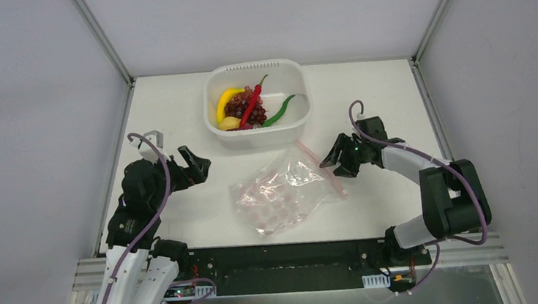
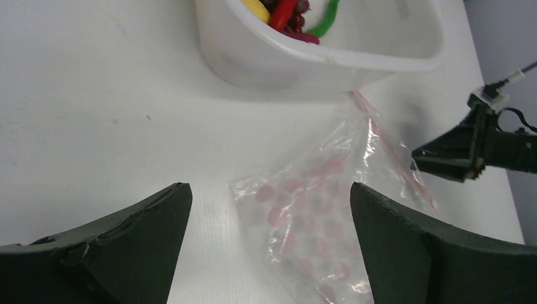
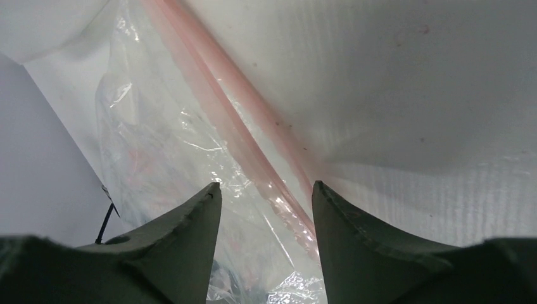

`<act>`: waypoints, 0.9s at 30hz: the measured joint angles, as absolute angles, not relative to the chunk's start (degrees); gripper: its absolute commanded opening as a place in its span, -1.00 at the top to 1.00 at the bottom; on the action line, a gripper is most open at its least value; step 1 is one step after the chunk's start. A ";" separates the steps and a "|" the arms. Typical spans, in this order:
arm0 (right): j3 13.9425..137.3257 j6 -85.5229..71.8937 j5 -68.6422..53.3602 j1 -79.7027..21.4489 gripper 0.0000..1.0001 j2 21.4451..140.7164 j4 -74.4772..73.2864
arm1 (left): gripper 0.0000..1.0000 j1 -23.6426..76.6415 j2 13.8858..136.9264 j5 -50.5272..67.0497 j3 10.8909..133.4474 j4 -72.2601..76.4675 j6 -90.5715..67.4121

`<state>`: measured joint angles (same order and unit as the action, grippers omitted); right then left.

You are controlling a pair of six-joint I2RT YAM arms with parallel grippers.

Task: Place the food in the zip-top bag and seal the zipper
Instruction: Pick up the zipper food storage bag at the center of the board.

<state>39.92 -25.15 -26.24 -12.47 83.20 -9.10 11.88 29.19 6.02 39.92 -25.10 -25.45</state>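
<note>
On the left, our left gripper point(image 1: 192, 166) hangs wide open and empty, near the zip-top bag point(image 1: 281, 195). The bag lies flat mid-table, just in front of the tub point(image 1: 301, 131) where the food point(image 1: 247, 108) sits. Further right, our right gripper point(image 1: 336, 157), part open and holding nothing, is at the zipper point(image 1: 322, 166). We judge it best to pinch one lip only, so the mouth opens. Only the right wrist view shows the strip lined up between the fingers point(image 3: 190, 221); overhead that is too small to tell.

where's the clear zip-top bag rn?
Top view: mid-table, the clear crinkly zip-top bag lies just below the white plastic tub, its pink-red zipper edge beside the right gripper.
</note>
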 measured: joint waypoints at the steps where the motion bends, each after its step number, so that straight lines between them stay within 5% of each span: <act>1: 39.92 -24.93 -26.87 -12.62 0.06 83.22 -8.75 | -0.99 11.88 29.23 8.34 39.09 -24.18 -26.04; 2: 39.79 -24.64 -28.08 -12.80 0.38 83.22 -7.75 | -0.99 11.88 29.45 10.41 38.48 -23.49 -26.46; 4: 39.20 -24.05 -29.67 -12.97 0.57 83.13 -5.93 | -0.99 11.88 30.11 14.20 37.43 -21.69 -27.57; 8: 36.53 -23.94 -32.69 -13.02 0.52 81.91 -2.98 | -0.99 11.94 31.92 19.14 36.56 -19.25 -29.26; 10: 35.55 -23.92 -34.11 -13.02 0.27 81.62 -1.91 | -0.99 12.14 32.71 20.56 36.56 -18.33 -29.50; 13: 34.68 -23.90 -35.64 -13.02 0.15 81.69 -0.19 | -0.99 13.47 33.41 21.02 36.56 -17.96 -29.52; 23: 33.71 -25.93 -41.34 -13.52 0.18 88.36 7.68 | -0.89 18.87 38.72 13.91 34.63 -22.52 -30.44; 27: 33.19 -26.89 -43.07 -13.93 0.35 89.97 9.96 | -0.81 21.56 41.85 11.68 30.72 -23.31 -31.55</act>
<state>33.19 -26.89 -43.07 -13.93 89.97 9.96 21.56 41.85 11.68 30.72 -23.31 -31.55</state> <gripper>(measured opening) 0.378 0.935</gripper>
